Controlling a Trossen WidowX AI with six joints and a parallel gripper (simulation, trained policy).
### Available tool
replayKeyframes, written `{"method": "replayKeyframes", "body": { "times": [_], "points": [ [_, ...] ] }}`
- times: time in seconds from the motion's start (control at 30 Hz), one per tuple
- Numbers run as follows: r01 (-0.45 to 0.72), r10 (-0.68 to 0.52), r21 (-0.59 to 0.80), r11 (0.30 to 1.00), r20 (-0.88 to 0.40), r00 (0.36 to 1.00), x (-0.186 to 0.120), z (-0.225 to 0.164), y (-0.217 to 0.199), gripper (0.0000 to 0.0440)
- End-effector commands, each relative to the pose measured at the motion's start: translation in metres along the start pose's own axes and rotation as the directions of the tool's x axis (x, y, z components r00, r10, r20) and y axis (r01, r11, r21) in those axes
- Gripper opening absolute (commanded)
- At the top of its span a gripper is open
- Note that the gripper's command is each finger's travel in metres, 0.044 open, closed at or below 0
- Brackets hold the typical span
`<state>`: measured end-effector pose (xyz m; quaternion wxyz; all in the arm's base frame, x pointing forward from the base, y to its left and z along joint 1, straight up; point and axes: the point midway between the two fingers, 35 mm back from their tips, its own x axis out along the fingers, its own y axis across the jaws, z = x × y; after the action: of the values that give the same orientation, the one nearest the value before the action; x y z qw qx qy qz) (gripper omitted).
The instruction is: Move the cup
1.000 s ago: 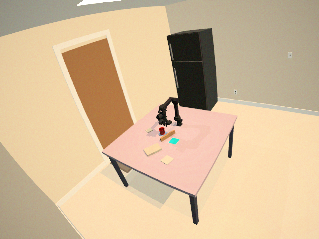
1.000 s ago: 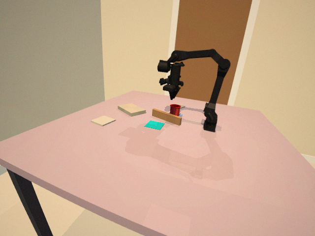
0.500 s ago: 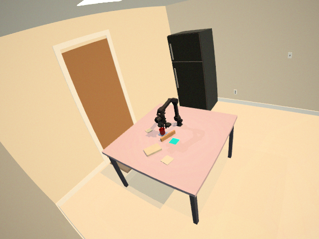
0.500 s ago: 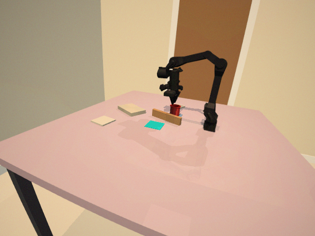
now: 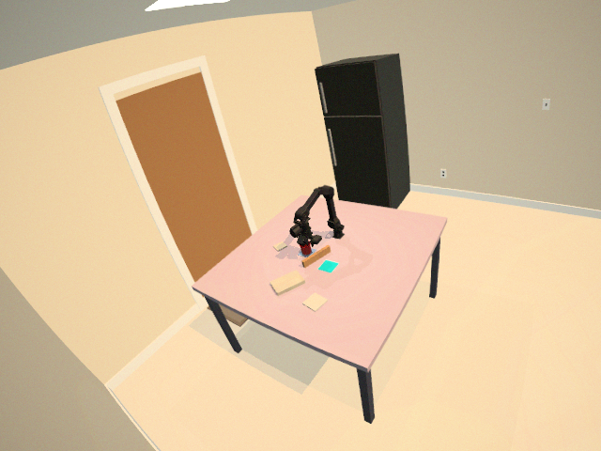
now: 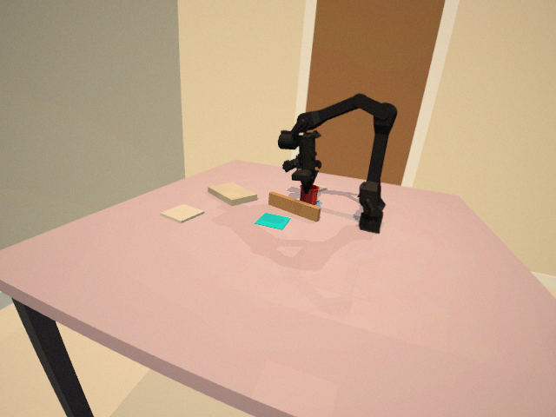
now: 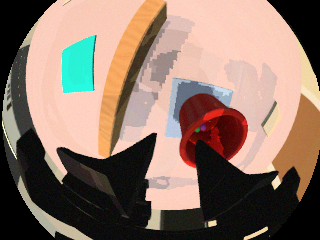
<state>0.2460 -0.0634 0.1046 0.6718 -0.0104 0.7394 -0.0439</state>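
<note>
Nearest us in the exterior view is the near edge of the table. Beyond it, toward the far right corner, we see the base of the arm. The cyan pad lies bare, well in from the near edge. Toward the left edge is a thin tan tile, with a thicker tan block behind it.

Past the cyan pad, the plank stands on its long side, between that pad and the cup. We find the cup upright on the blue pad, on the plank's far side, with green and purple marbles inside.

The gripper points down at the cup, partly open, its fingers apart. In the wrist view one fingertip overlaps the cup's mouth and the other is beside the cup; we cannot tell whether either touches it. A small tan piece lies beyond, toward the far edge.

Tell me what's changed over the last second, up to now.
The gripper has come down to the red cup; its fingertips are now at rim height, standing apart. Nothing has visibly been gripped or let go. The cup is still upright on the blue pad, and the wooden barrier and turquoise pad haven't moved.
</note>
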Motion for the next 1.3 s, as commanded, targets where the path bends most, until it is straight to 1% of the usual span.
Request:
{"method": "replayKeyframes", "body": {
  "times": [0.0,0.3,0.47,0.57,0.87,1.27],
  "points": [
    [-0.001,0.000,-0.031,1.000,-0.019,1.000,0.013,0.000,-0.003,0.0186],
    [-0.026,0.020,-0.135,0.991,-0.042,0.999,0.042,-0.003,-0.005,0.0183],
    [-0.032,0.021,-0.213,0.976,-0.052,0.998,0.054,-0.005,-0.006,0.0065],
    [-0.033,0.021,-0.253,0.967,-0.052,0.998,0.055,-0.005,-0.007,0.0000],
    [-0.028,0.020,-0.351,0.936,-0.026,0.999,0.044,0.004,-0.009,0.0000],
    [-0.009,0.022,-0.420,0.907,0.027,0.999,0.013,0.018,-0.004,0.0000]
  ]
}}
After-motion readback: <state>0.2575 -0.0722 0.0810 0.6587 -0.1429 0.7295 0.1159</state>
